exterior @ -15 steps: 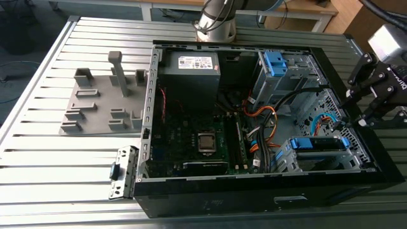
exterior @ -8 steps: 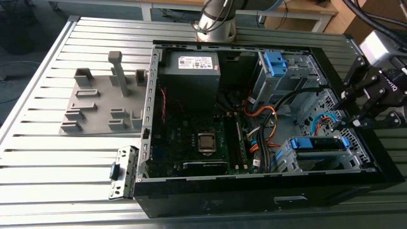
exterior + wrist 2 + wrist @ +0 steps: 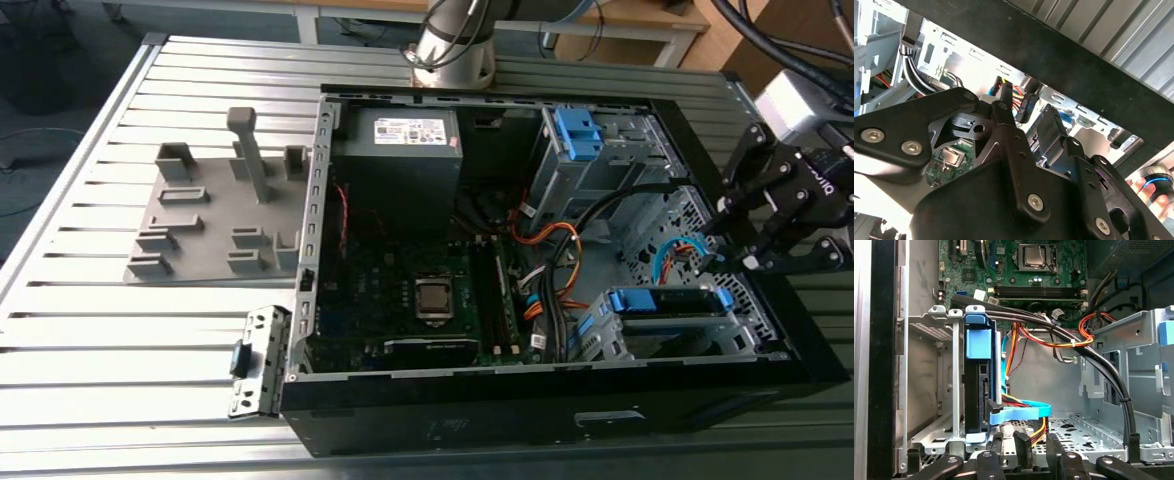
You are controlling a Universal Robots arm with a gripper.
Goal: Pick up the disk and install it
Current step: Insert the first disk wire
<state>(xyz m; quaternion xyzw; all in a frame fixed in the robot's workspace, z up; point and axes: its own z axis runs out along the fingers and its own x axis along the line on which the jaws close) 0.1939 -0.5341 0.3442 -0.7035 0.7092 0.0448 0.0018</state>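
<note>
Surface: ribbed silver aluminium table (image 3: 80,330) carrying an open black desktop computer case (image 3: 534,420), lying on its side with the interior facing up.
Fixture: grey plastic holder plate with upright posts (image 3: 214,215) on the table, at the exterior view's left of the case, just beside it.
Side bracket: small grey metal bracket with a dark latch (image 3: 256,360) on the table, against the case's near left corner.
Inside the case: green motherboard with a square silver processor socket (image 3: 434,297), a grey metal power supply box with a small white sticker (image 3: 400,150) at the far side, and orange, red and black cable bundles (image 3: 554,250) crossing the middle.
Far bay: grey metal drive cage with a bare blue plastic bracket (image 3: 578,132) near the far right corner.
Disk: black hard drive in a bright blue plastic rail frame (image 3: 667,300), seated in the near right metal cage of the case; in the first wrist view it (image 3: 978,385) stands on edge in the cage slot, blue tab at the end, with a flat light-blue data cable (image 3: 1019,414) and coloured power wires beside it.
Gripper: black two-finger gripper (image 3: 771,262) hanging over the case's right wall, near the disk but apart from it.
Fingers: (image 3: 1064,460) spread apart, holding nothing, seen in the first wrist view.
Arm base: pale metal column (image 3: 451,45) at the far edge of the table.
</note>
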